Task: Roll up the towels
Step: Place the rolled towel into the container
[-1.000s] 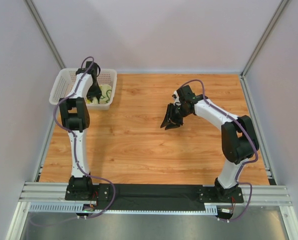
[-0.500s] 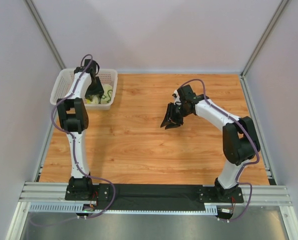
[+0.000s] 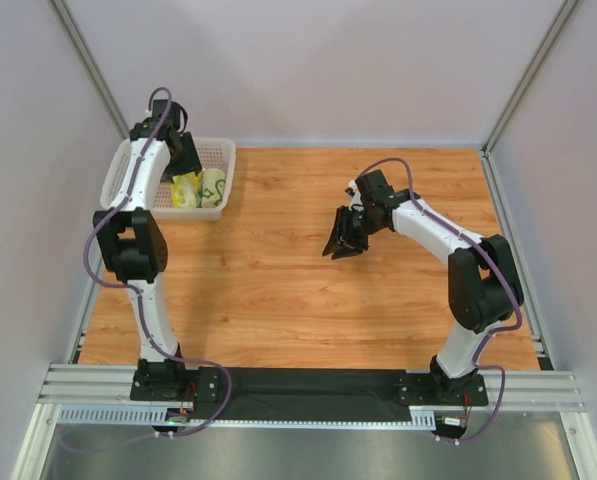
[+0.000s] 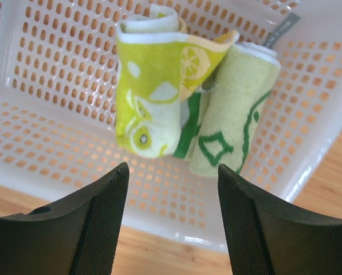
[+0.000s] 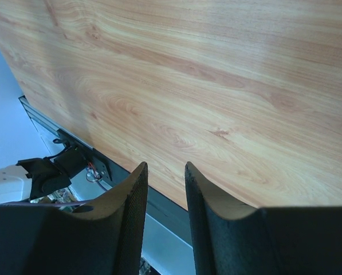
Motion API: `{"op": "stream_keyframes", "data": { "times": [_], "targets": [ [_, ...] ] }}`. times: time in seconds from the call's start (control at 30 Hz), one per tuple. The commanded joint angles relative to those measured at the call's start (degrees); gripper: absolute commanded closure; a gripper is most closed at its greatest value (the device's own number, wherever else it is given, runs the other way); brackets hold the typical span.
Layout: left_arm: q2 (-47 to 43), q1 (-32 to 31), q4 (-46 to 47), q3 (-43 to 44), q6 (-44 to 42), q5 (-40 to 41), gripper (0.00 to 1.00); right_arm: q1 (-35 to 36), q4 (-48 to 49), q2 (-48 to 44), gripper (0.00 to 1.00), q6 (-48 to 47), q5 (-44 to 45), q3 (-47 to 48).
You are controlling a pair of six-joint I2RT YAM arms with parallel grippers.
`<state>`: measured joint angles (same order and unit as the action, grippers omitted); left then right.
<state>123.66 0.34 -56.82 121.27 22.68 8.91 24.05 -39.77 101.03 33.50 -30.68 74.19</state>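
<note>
**A:** Left pincer status?

**B:** My left pincer [image 4: 172, 172] is open wide with nothing in it. It hangs over the basket [image 4: 44, 86], and neither finger touches cloth.

**A:** Towels?

**B:** Both are in the basket, at its far right end, side by side and touching. The lemon towel [image 4: 148, 97] is rolled but loose, with its outer flap lifting at the top. The pale towel [image 4: 234, 114] is a tighter roll and leans on the basket wall. There's a dark green strip between them. I can't tell if it's part of one roll or another cloth.

**A:** Right side?

**B:** My right pincer [image 5: 165, 167] is open to a narrow gap and holds nothing. It hangs over bare table [image 3: 278, 270] mid-board, well apart from the basket.

**A:** Progress?

**B:** My read is that we're near the end. Two rolls are done and binned, and I see no flat towel in any view. The left arm blocks part of the basket from above, so something under it could be missed.

**A:** What's left?

**B:** Possibly nothing. If another cloth turns up, it needs spreading on the table, rolling and dropping in. The one weak spot is the lemon roll, whose loose flap could let it unwind if bumped.
</note>
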Motion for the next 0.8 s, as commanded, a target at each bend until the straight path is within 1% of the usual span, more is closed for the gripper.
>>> {"op": "stream_keyframes", "data": {
  "times": [0.0,0.03,0.07,0.1,0.13,0.17,0.2,0.27,0.3,0.37,0.43,0.5,0.57,0.6,0.63,0.67,0.7,0.73,0.77],
  "targets": [
    [-9.1,-0.1,3.0,-5.0,-3.9,-1.6,0.3,0.6,-0.9,-3.4,0.66,-2.6,0.8,1.7],
    [-13.0,0.0,4.6,-7.4,-4.7,-4.3,0.3,0.6,-1.2,-3.6,0.66,-2.8,1.0,2.2],
    [-15.2,0.2,7.7,-10.0,-5.3,-5.1,0.3,0.7,-1.4,-3.8,0.66,-3.0,1.2,2.4],
    [-17.3,0.4,9.0,-15.0,-6.0,-5.6,0.3,0.8,-1.9,-4.3,0.66,-3.7,1.4,2.5],
    [-21.4,0.5,10.5,-17.4,-6.3,-6.4,0.3,0.9,-2.0,-4.4,0.65,-3.9,1.6,2.8],
    [-23.4,0.7,12.8,-19.9,-6.5,-6.4,0.3,1.1,-2.7,-4.7,0.66,-4.2,1.8,3.2],
    [-27.5,0.8,14.3,-24.6,-6.5,-6.4,0.3,1.3,-3.0,-5.1,0.65,-4.7,2.2,3.7],
    [-31.3,1.3,18.0,-29.5,-6.0,-6.7,0.3,2.0,-3.5,-5.4,0.65,-5.4,2.5,4.7],
    [-32.8,1.6,18.9,-33.6,-5.4,-6.8,0.31,2.4,-4.0,-5.4,0.63,-5.9,2.8,5.0],
    [-36.9,2.0,21.4,-37.1,-4.1,-7.6,0.31,3.4,-4.9,-5.3,0.63,-6.6,3.1,6.3],
    [-39.9,2.0,22.5,-41.1,-4.0,-7.4,0.32,4.5,-5.5,-5.1,0.62,-7.6,3.4,7.2],
    [-42.1,2.0,24.6,-45.3,-5.4,-7.2,0.33,5.3,-5.9,-5.3,0.62,-8.4,4.0,7.8],
    [-46.4,2.1,27.6,-48.7,-7.9,-6.7,0.34,6.3,-5.8,-5.8,0.62,-9.1,4.5,7.9],
    [-48.1,2.1,29.1,-52.2,-9.0,-6.2,0.34,6.5,-5.8,-5.9,0.61,-9.1,4.5,7.8],
    [-51.7,2.1,32.4,-54.3,-9.5,-4.6,0.34,7.1,-5.7,-6.3,0.61,-9.4,4.3,7.8],
    [-53.8,2.1,34.6,-58.8,-10.6,-3.7,0.33,7.1,-5.5,-6.5,0.61,-9.5,4.2,7.7],
    [-57.8,2.1,36.8,-61.3,-11.4,-2.8,0.32,7.4,-5.5,-6.7,0.6,-9.7,4.4,7.5],
    [-59.8,2.1,41.7,-63.8,-11.9,-2.1,0.32,7.5,-5.6,-7.2,0.6,-10.1,4.3,7.5],
    [-61.4,2.1,43.4,-67.7,-12.6,-1.6,0.32,7.5,-5.6,-7.4,0.59,-10.4,4.5,7.5]
  ]
}}
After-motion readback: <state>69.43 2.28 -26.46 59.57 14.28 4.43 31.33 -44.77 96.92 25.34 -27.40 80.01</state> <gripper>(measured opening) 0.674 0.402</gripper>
